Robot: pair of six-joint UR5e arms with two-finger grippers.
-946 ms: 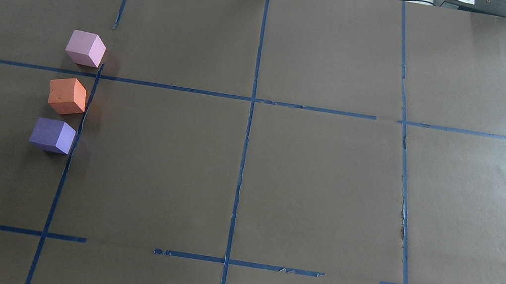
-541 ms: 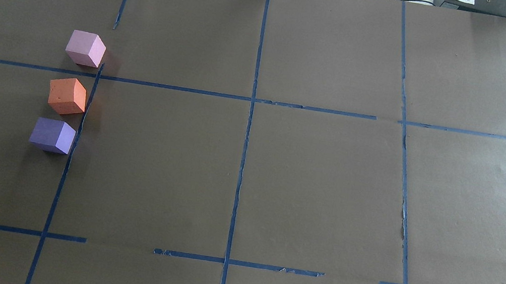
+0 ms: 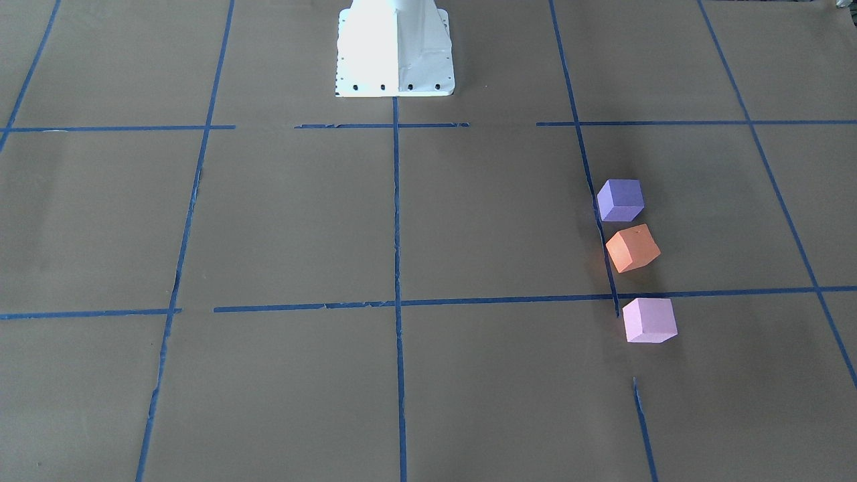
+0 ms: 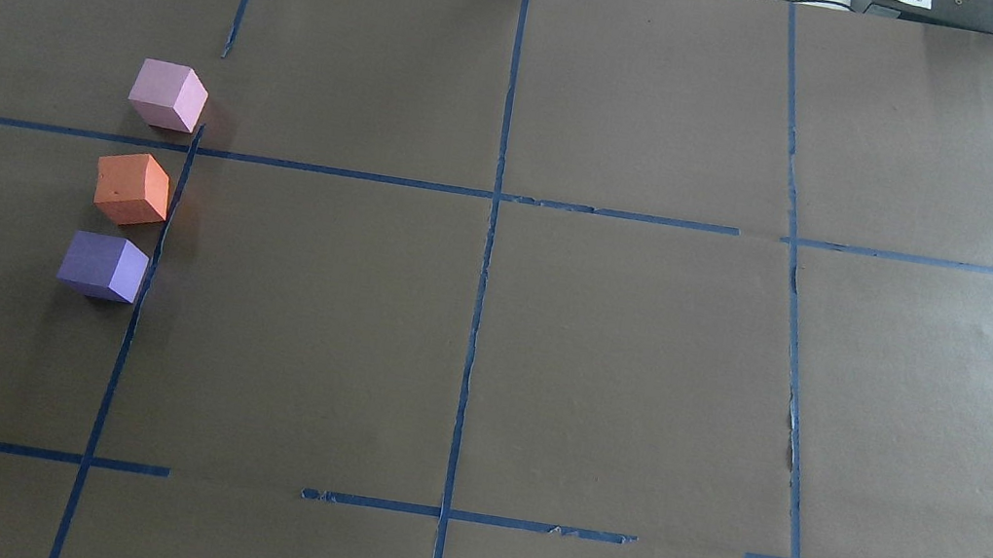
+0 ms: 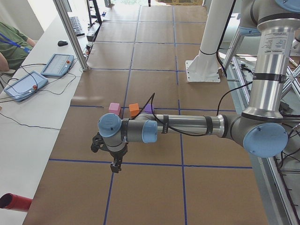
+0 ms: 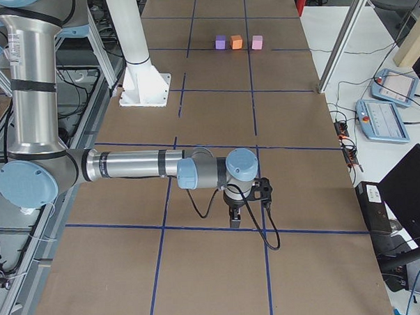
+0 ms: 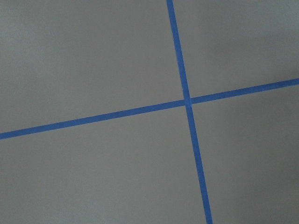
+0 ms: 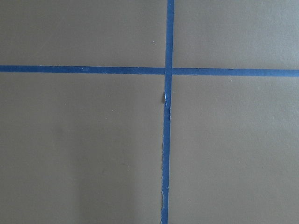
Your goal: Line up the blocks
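Three foam blocks stand in a near-straight row along a blue tape line on the robot's left side of the table. The pale pink block [image 4: 168, 95] is farthest, the orange block [image 4: 133, 187] is in the middle and slightly turned, and the violet-purple block [image 4: 103, 265] is nearest the base. They also show in the front-facing view: purple block [image 3: 620, 199], orange block [image 3: 633, 248], pink block [image 3: 649, 320]. My left gripper [image 5: 112, 166] and right gripper [image 6: 235, 219] show only in the side views, far from the blocks; I cannot tell whether they are open or shut.
Brown paper with a blue tape grid [image 4: 483, 267] covers the table. The white robot base [image 3: 395, 50] stands at the near middle edge. Both wrist views show only paper and tape crossings [image 7: 188, 101]. Tablets and cables [image 5: 26, 84] lie on the operators' side.
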